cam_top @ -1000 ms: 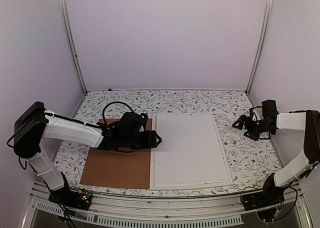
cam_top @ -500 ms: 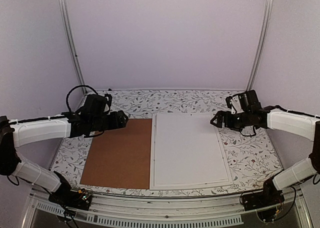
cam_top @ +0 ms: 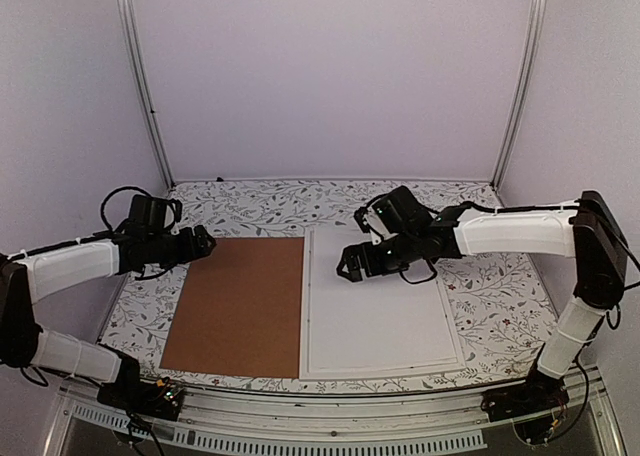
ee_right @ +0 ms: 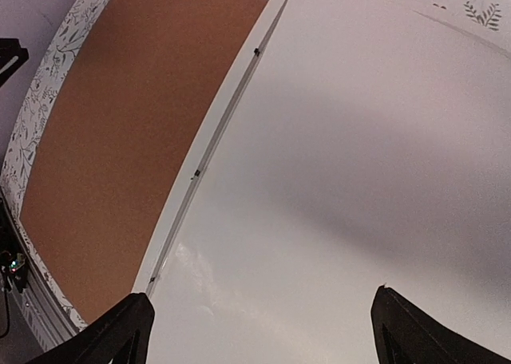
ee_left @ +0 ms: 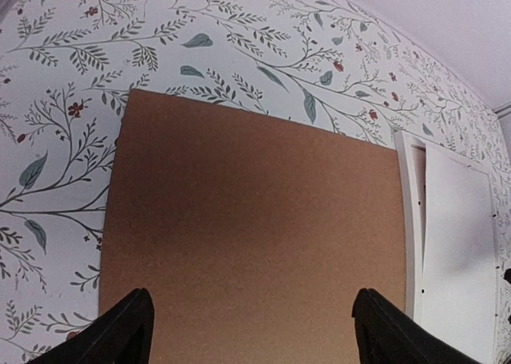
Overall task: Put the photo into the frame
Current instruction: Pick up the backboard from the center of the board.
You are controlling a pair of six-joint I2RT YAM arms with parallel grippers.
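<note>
- Seemingly the task is well along, though that is a judgement: no red print shows loose on the flowered table (cam_top: 480, 306), and neither arm carries anything.
- Nearest, at the lower centre of the top view, the frame (cam_top: 307, 316) lies flat. Its left edge runs just beside the brown board (cam_top: 240, 306), which lies bare at the lower left, outside the frame.
- A plain white sheet (cam_top: 390, 321) fills the inside of the frame. The photo's red sky shows in no view, so it cannot be told whether this sheet is the photo face down or something lying over it.
- What looks left to do is closing the back, as the board is not yet laid in.
- Farther up, the right gripper (cam_top: 350, 264) hovers over the frame's upper left part, its jaws spread wide and empty.
- At the middle left, the left gripper (cam_top: 203, 244) hangs by the board's far left corner, its jaws likewise apart and gripping nothing.
</note>
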